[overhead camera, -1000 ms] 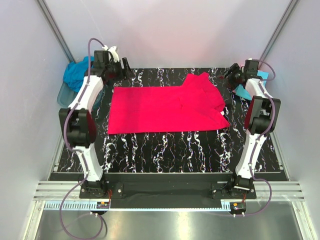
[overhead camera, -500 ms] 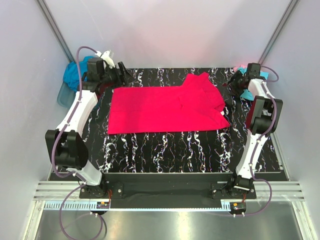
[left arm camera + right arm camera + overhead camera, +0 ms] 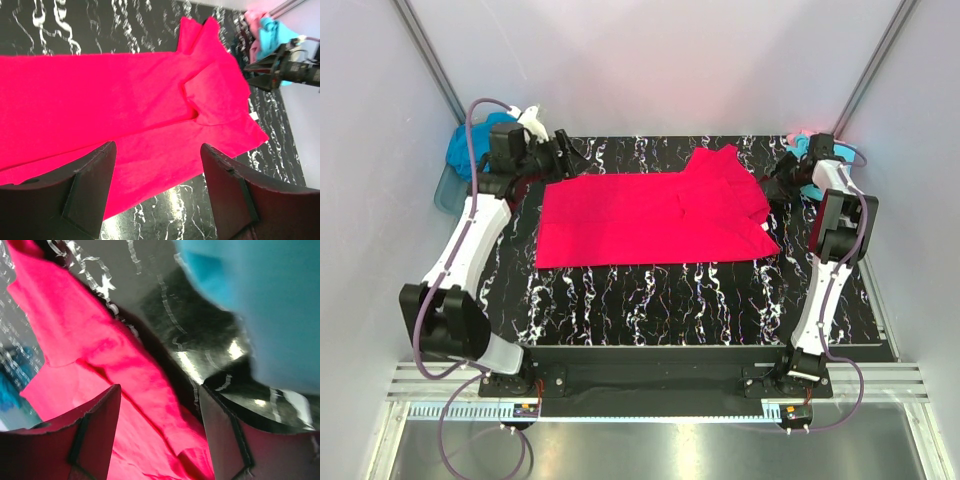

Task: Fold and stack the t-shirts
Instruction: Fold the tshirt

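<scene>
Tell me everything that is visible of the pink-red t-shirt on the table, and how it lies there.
The pink-red t-shirt is plain, soft cloth. It lies flat on the black marbled table, its length running left to right. The left part is a smooth band, and at the right end the sleeves lie folded over it with creases. The left gripper and the right gripper stand open by its ends, and neither holds it.

The top external view looks down from above and behind the 2 arm bases (image 3: 510, 375), far enough back to take in the whole black white-veined marble-patterned table (image 3: 650, 300). The left wrist view looks along the bright pink-red cloth t-shirt (image 3: 125, 100) from its left end toward the right, at middle range. The right wrist view sits low and very close at that shirt's right edge, beside a blurred light cyan cloth shirt (image 3: 270, 300). All 3 views share the pink-red shirt.
</scene>
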`<action>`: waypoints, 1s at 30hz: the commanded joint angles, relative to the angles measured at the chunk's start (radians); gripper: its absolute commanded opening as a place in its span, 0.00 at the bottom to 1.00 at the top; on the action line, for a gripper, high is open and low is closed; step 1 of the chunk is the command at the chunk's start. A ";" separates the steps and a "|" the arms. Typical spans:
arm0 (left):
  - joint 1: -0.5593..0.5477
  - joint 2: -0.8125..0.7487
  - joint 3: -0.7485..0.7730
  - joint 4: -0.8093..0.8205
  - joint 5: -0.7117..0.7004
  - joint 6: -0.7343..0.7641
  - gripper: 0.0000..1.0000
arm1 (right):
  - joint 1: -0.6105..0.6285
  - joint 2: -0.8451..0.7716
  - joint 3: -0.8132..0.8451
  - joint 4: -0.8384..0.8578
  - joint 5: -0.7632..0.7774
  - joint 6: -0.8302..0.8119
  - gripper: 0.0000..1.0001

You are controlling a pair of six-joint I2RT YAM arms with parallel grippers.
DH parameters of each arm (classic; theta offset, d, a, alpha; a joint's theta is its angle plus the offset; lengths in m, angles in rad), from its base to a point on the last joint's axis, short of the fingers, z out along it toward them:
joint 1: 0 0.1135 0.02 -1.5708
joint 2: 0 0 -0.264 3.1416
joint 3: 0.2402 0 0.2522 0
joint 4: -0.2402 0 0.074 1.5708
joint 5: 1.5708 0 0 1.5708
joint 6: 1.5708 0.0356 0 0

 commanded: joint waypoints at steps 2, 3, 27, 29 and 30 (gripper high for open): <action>-0.005 -0.076 0.008 0.006 -0.012 0.026 0.73 | 0.036 0.033 0.058 -0.021 -0.076 -0.025 0.69; -0.005 -0.080 0.011 0.001 -0.013 0.028 0.73 | 0.041 0.036 0.059 -0.022 -0.074 -0.026 0.68; 0.016 -0.114 0.025 -0.083 -0.073 0.102 0.74 | 0.050 -0.070 0.100 -0.074 0.328 0.006 0.00; 0.016 -0.114 0.031 -0.094 -0.076 0.105 0.74 | 0.044 -0.059 0.130 -0.094 0.345 0.001 0.00; 0.016 -0.115 0.031 -0.094 -0.076 0.106 0.74 | 0.042 -0.058 0.136 -0.096 0.343 0.000 0.00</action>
